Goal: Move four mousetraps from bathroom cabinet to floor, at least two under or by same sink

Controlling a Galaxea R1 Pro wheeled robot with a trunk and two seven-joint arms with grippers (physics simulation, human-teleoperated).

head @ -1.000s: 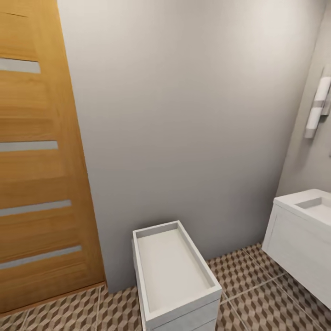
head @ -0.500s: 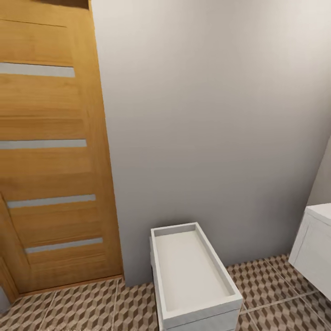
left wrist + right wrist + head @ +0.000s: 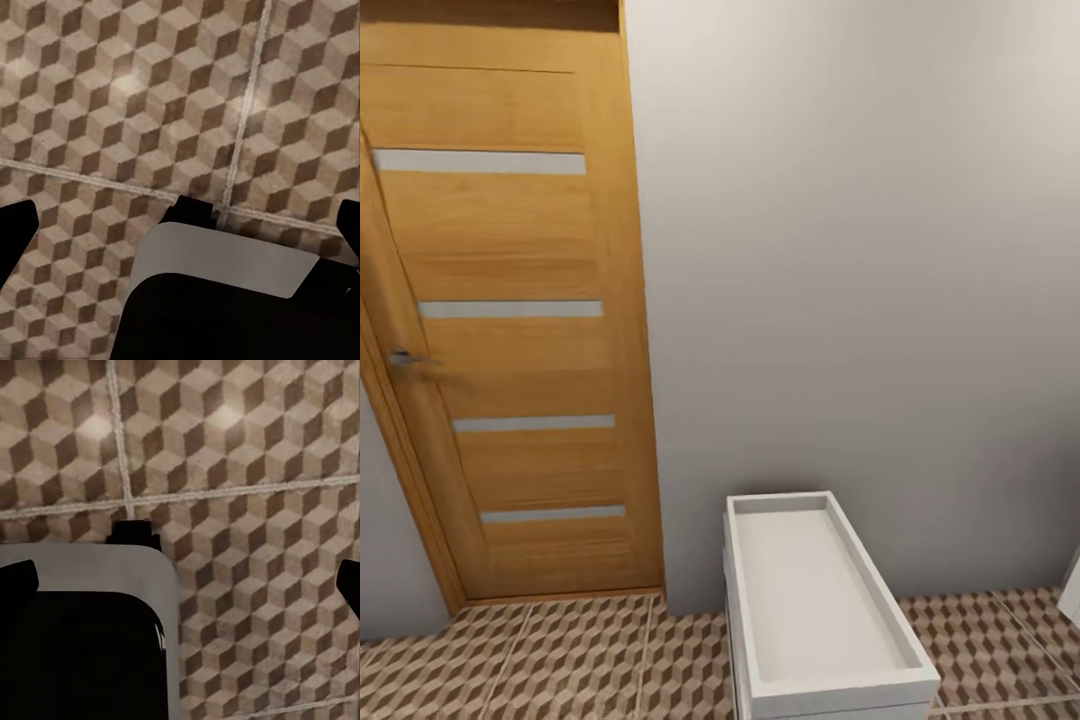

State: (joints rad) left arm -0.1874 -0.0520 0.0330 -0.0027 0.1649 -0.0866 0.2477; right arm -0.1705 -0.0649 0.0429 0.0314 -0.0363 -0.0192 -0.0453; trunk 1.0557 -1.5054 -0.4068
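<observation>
Left to right in your head view: a wooden door [image 3: 510, 330] with pale horizontal strips and a metal handle [image 3: 402, 358], then a plain grey wall [image 3: 860, 250]. Against that wall stands a small white drawer unit [image 3: 825, 690]; its tray-like top has a raised rim and holds nothing. The bathroom floor [image 3: 560, 660] runs under it all, cube-patterned tiles. Your left gripper [image 3: 180, 225] hangs over tiles, fingers spread wide, grasping nothing. Your right gripper [image 3: 180, 577] is the same: released, over tiles.
</observation>
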